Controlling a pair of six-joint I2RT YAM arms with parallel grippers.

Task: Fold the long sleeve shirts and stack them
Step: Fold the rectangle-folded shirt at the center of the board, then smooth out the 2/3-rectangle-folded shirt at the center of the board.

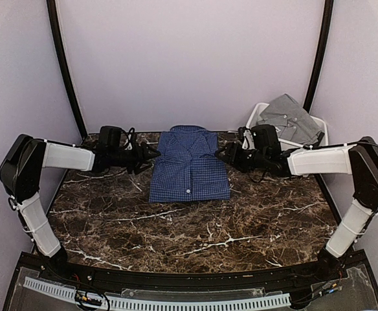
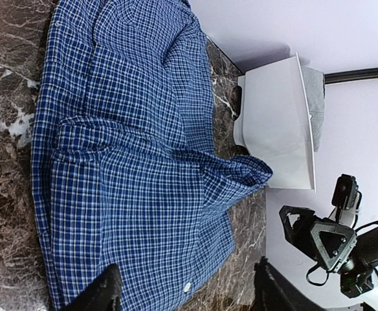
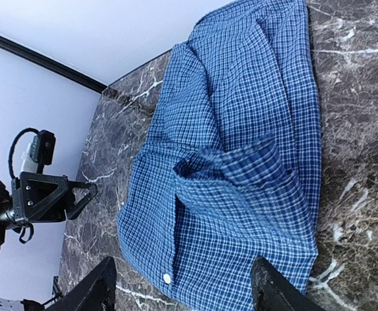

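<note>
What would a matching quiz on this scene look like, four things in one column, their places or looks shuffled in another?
Things: 1 navy checked shirt; 2 grey shirt; 3 white bin; 4 table.
Descriptions: A dark marble, white veins; B far right corner; C folded flat, mid-table; D heaped in the bin.
Pairs: 1-C, 2-D, 3-B, 4-A.

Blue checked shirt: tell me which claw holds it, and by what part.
Neither. Left claw and right claw both stand open beside the blue checked shirt, holding nothing.
</note>
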